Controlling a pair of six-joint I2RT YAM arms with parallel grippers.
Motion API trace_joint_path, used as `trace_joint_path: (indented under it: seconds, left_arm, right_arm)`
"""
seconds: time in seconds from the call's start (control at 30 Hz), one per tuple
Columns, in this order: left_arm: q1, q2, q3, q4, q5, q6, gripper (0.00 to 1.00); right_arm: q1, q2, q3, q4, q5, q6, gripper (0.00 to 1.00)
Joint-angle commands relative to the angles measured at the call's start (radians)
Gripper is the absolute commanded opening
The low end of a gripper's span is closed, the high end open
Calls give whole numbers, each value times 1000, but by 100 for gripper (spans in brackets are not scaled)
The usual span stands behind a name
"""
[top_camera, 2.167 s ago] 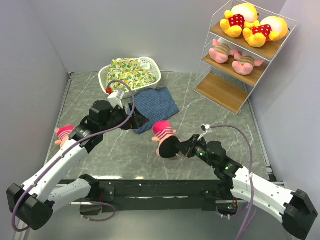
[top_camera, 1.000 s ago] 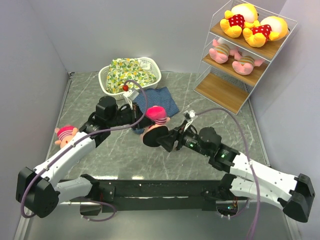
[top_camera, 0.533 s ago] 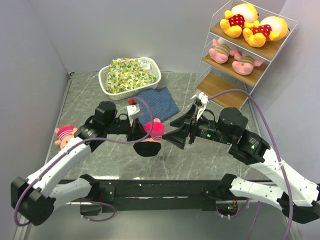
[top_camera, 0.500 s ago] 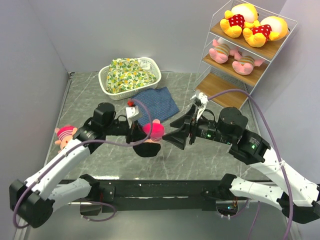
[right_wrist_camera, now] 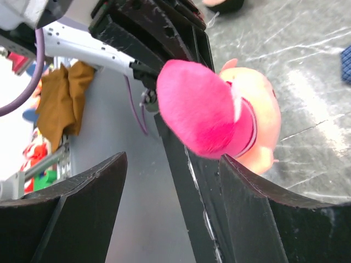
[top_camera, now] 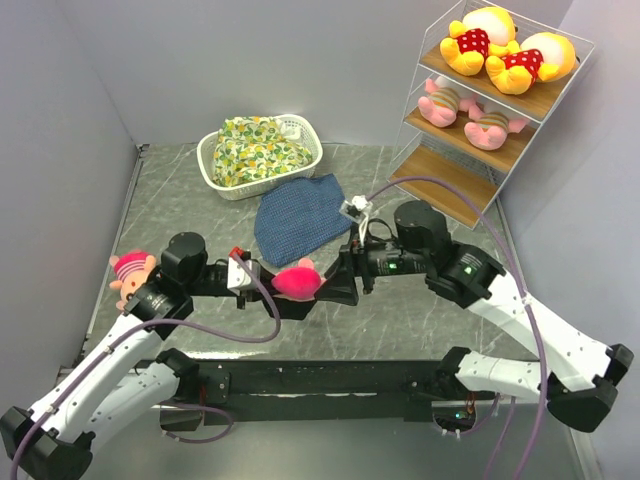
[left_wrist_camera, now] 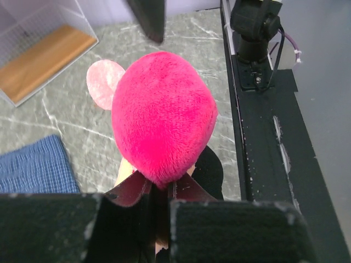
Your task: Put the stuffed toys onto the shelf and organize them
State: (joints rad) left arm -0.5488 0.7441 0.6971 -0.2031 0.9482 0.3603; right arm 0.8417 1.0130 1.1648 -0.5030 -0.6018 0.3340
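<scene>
My left gripper (top_camera: 268, 283) is shut on a pink-hatted doll (top_camera: 296, 281) and holds it above the table's near middle. In the left wrist view the doll's hat (left_wrist_camera: 162, 118) fills the centre, above my shut left gripper (left_wrist_camera: 162, 189). My right gripper (top_camera: 322, 290) is open, its tips just right of the doll. In the right wrist view the doll (right_wrist_camera: 211, 112) sits just beyond the spread gripper (right_wrist_camera: 174, 159), close over the right finger (right_wrist_camera: 263, 213). A second doll (top_camera: 130, 270) lies at the left. The shelf (top_camera: 445, 180) holds two yellow bears (top_camera: 500, 45) on its top board and two piglets (top_camera: 465, 115) on the middle one.
A blue folded cloth (top_camera: 298, 215) lies flat behind the grippers. A white basket (top_camera: 308, 135) with a floral cloth bundle (top_camera: 255, 145) stands at the back. The shelf's bottom board (left_wrist_camera: 44, 55) is bare. Grey walls close in both sides.
My left gripper has drawn the doll a little toward the near edge. My right gripper has risen and swung left to the doll's side, its jaws slightly narrower.
</scene>
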Motion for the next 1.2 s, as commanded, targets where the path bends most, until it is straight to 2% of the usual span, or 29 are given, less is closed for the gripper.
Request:
trace_joint_path:
  seconds: [0.0,0.1,0.33,0.5,0.57,0.7,0.77,0.87,0.9,0.97,1.0,1.03,1.1,1.13,1.17]
  left_arm:
    - [-3,-31,-41,73,67,65,1]
    - [-3,-46,-48,73,67,71,1]
    - [-3,-58,-76,103,66,69,1]
    - [-3,-54,-79,123,58,63,1]
    - [-5,-49,-79,123,55,65,1]
    - [-3,-58,-84,128,49,65,1]
    - [-3,-66,-87,136,46,60,1]
    - [-3,-75,-93,145,46,52,1]
    - [-5,-75,-94,146,34,43,1]
    - [-3,-80,-94,154,14,35,1]
    - [-3,-78,-96,169,-3,14,4]
    - [-5,-80,-97,178,-35,3,22]
    - [-5,-84,-100,192,-55,-14,51]
    - [-5,-87,-100,197,-61,-20,69]
    - [-3,-88,-100,195,-62,-21,75]
  right_arm:
    - [-9,59,68,-8,-66,-46,75]
    - [-19,100,102,-19,-52,-53,76]
    - [-96,214,179,-52,-156,-55,76]
    - [-90,231,99,108,-340,20,75]
    - [-84,236,88,127,-358,20,75]
    - [-67,289,131,17,-328,-47,72]
    - [-64,295,124,17,-337,-49,70]
    - [-61,289,90,64,-352,-36,59]
    - [-58,288,91,58,-346,-39,42]
    - [-59,274,95,49,-320,-55,24]
    - [-59,268,99,44,-317,-59,8]
    - [-59,262,102,43,-317,-67,1]
    - [-59,245,108,41,-309,-87,0]
    - [-59,240,113,41,-299,-93,0]
    - [-59,227,114,40,-285,-110,0]
